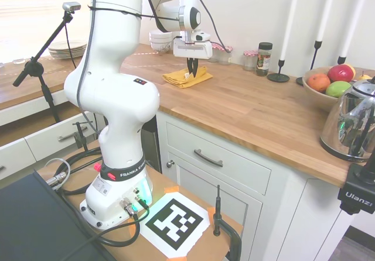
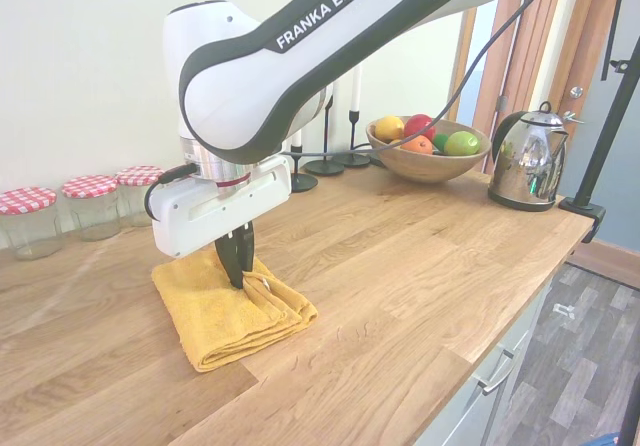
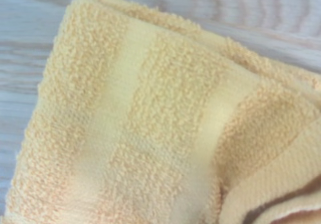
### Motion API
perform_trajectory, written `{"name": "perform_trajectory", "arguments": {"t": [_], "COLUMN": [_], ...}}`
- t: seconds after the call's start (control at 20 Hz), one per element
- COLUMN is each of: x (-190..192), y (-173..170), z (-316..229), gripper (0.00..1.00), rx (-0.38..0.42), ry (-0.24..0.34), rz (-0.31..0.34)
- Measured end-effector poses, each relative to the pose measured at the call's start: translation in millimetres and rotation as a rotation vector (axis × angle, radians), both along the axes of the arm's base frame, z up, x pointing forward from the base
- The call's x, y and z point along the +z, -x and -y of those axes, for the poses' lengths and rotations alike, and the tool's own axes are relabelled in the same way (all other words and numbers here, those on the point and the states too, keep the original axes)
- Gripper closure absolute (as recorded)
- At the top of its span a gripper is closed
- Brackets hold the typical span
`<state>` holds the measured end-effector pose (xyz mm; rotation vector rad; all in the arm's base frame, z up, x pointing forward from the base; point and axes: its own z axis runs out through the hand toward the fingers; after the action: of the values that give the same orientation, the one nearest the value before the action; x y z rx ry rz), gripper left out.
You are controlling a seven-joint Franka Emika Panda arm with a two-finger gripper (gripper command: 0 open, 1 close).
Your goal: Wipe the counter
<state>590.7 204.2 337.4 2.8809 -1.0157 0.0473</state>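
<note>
The long butcher-block wooden counter (image 2: 420, 266) of warm honey-brown planks runs flat over white cabinets with metal bar handles, its grain lengthwise along the top. It spreads out below the jaws on every side. The folded mustard-yellow terry towel (image 2: 225, 311) lies flat on it, directly under the jaws, which stand nearly together with their tips pressed into its upper layer. The cloth is folded in several layers, a woven smooth band crossing its looped pile.

A fruit bowl (image 2: 428, 162), a steel kettle (image 2: 528, 156), black candlesticks (image 2: 325, 156) and red-checked jars (image 2: 90, 206) stand along the wall.
</note>
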Motion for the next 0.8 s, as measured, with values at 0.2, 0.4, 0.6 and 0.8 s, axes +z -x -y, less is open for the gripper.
{"name": "perform_trajectory", "arguments": {"t": [0.2, 0.4, 0.6, 0.8], "x": [0, 0, 0, 1], "y": [0, 0, -5, -5], "z": [0, 5, 41, 97], "gripper": [1.00, 1.00, 1.00, 1.00], "rx": [0.000, -0.007, -0.032, -0.060], "ry": [-0.001, -0.002, -0.007, -0.017], "rz": [0.001, 0.009, 0.017, 0.023]}}
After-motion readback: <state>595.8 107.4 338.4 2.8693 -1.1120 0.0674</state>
